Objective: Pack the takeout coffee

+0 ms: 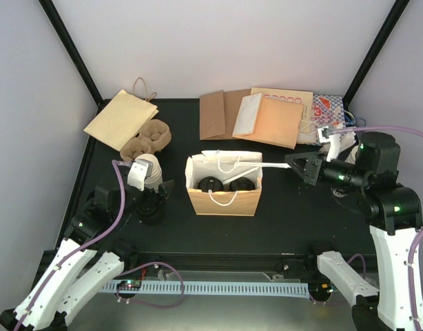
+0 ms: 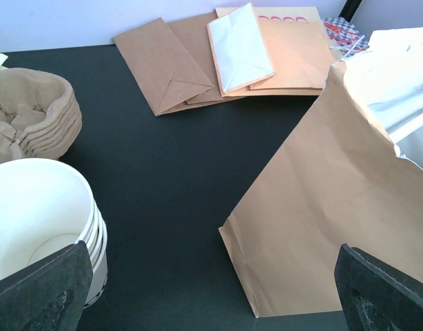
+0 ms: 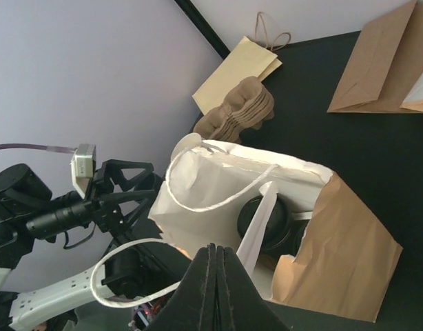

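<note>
Item under inspection: the takeout coffee. Both lidded cups (image 1: 225, 184) stand side by side inside the upright paper bag (image 1: 224, 201) at the centre of the bench (image 1: 301, 214). Only their black lids show from above. The loading step is judged incomplete, with a second straw still on its way in.

Right tool (image 3: 215, 252): pressed together, pinching a white paper-wrapped straw that reaches over the bag's mouth from the right. It is not one of the bag's handles, which are round white cords. The hold is judged to serve one end: it carries the straw into the bag, which stands open by itself.

Left tool (image 2: 211, 293): spread wide and holding nothing. It hangs just left of the bag, above the stack of lidless cups (image 1: 148, 169), where it is out of the way of the bag's opening.

Surroundings: the pulp carriers (image 1: 146, 138) sit behind the cup stack. The flat bags (image 1: 260, 114) lie fanned along the back edge, well apart from the work.

Risk noted: a further pull on the strip could tear the paper or drag the bag over with the cups inside.
</note>
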Robot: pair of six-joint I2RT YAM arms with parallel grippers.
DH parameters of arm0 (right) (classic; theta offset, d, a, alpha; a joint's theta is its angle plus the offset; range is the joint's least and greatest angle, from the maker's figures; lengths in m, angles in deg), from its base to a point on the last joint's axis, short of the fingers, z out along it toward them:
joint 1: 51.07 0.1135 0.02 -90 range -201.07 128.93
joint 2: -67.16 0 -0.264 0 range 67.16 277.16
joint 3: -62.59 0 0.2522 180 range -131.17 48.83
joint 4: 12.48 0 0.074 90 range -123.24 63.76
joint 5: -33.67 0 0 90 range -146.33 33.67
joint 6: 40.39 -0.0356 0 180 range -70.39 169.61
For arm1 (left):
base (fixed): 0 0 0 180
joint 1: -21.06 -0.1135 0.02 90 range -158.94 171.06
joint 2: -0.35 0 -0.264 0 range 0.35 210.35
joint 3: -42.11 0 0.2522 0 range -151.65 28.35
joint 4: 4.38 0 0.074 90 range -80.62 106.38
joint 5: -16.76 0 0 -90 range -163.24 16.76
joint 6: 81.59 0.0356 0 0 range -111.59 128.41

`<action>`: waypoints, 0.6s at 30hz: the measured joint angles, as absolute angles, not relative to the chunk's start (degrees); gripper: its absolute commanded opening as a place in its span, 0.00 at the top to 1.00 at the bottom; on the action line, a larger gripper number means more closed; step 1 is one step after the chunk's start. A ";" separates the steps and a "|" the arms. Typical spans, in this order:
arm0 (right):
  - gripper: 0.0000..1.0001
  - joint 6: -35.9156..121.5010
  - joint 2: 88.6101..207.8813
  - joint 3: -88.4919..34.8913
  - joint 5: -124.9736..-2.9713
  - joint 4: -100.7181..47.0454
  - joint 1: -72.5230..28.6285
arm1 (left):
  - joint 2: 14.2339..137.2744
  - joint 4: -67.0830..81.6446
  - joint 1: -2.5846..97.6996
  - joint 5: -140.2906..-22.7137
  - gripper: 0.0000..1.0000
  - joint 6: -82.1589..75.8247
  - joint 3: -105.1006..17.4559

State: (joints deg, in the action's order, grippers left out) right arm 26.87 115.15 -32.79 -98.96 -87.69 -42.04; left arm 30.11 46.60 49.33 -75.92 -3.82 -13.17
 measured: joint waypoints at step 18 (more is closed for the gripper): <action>0.95 26.14 117.45 -29.49 -99.16 -83.50 -40.35 | 31.22 46.57 49.33 -75.96 0.01 -3.82 -13.06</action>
State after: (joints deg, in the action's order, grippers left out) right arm 26.14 117.45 -29.49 -99.16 -83.50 -40.35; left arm 31.22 46.57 49.33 -75.96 -3.82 -13.06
